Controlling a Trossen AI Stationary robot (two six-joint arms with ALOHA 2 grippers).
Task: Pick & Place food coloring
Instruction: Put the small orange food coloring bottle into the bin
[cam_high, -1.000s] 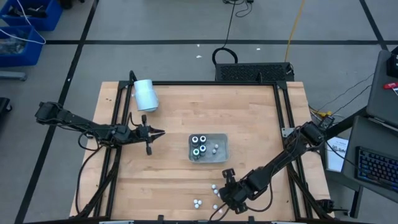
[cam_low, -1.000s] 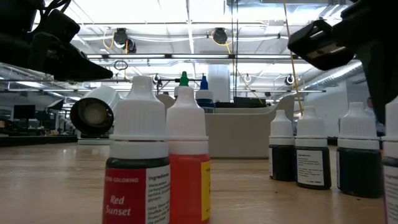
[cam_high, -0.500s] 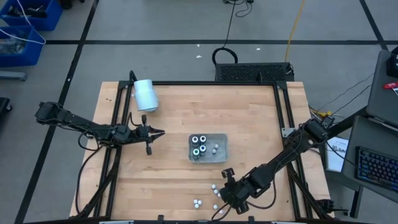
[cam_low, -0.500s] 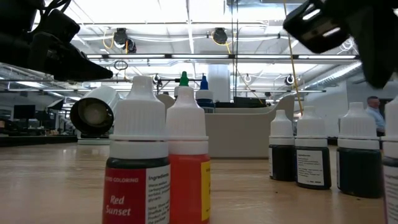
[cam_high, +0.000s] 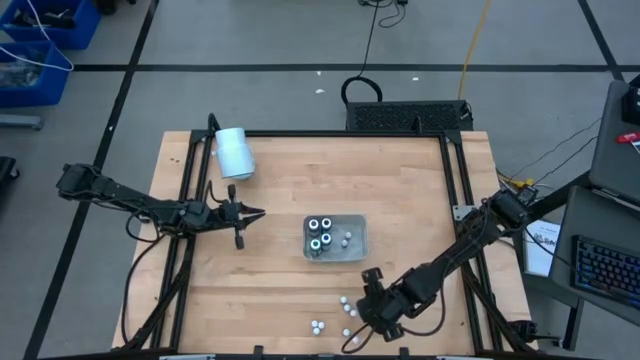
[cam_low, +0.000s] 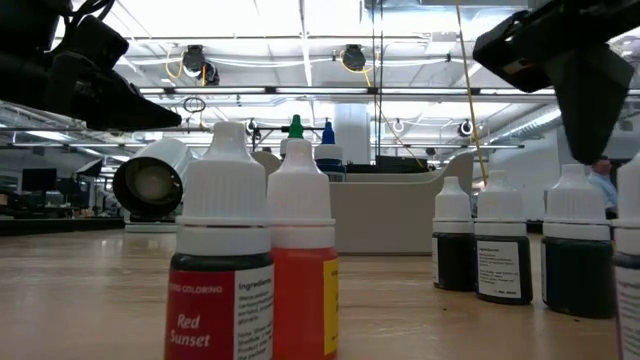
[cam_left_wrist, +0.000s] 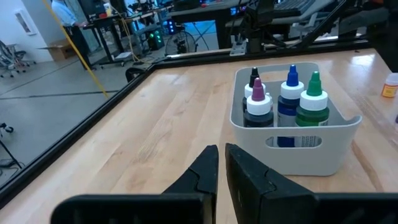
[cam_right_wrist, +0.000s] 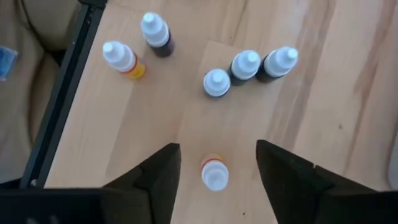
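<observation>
The right tool (cam_right_wrist: 216, 163) is held open above the desk's (cam_high: 400, 200) near edge, its two fingers (cam_right_wrist: 155, 177) spread on either side of a small white-capped bottle (cam_right_wrist: 214, 173) that stands upright between them, untouched. Five more white-capped bottles (cam_right_wrist: 217, 82) are seen standing just beyond it. Farther in, at the middle of the desk, a grey tray (cam_high: 356, 240) is found holding more bottles. The left tool (cam_high: 252, 212) is kept shut and empty, well apart to the left, near a white cylinder (cam_high: 234, 153).
</observation>
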